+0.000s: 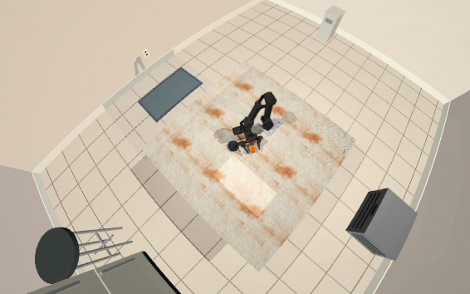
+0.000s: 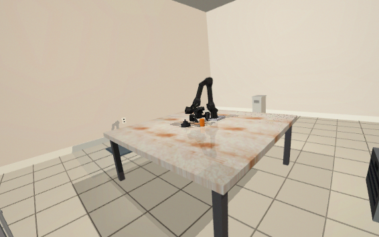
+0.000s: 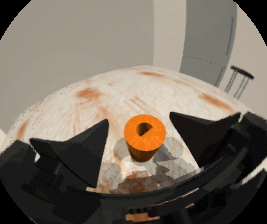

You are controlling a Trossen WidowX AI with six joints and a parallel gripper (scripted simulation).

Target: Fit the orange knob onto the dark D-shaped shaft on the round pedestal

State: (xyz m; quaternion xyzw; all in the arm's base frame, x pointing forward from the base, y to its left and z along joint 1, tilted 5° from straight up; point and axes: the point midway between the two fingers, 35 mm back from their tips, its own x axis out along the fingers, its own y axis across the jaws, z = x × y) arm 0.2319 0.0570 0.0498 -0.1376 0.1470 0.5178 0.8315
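Note:
The orange knob (image 1: pixel 252 149) (image 2: pixel 202 122) (image 3: pixel 146 144) stands upright on the table, off the shaft, with its D-shaped hole facing up. The dark round pedestal (image 1: pixel 232 145) (image 2: pixel 185 124) stands a short way to the knob's left in the top and exterior views; it does not show in the wrist view. My gripper (image 1: pixel 252 145) (image 2: pixel 199 118) (image 3: pixel 140 117) is wide open and low by the knob. In the wrist view the knob shows between the two black fingers, with a gap on each side, and neither finger touches it. The shaft's flat side cannot be made out.
The arm's pale base plate (image 1: pixel 270 128) is on the table behind the gripper. The marbled table top (image 1: pixel 294 195) (image 2: pixel 180 140) has rusty patches and shadows from the arm. A stool (image 1: pixel 57 255) and a grey cabinet (image 1: pixel 389 224) stand away from the table.

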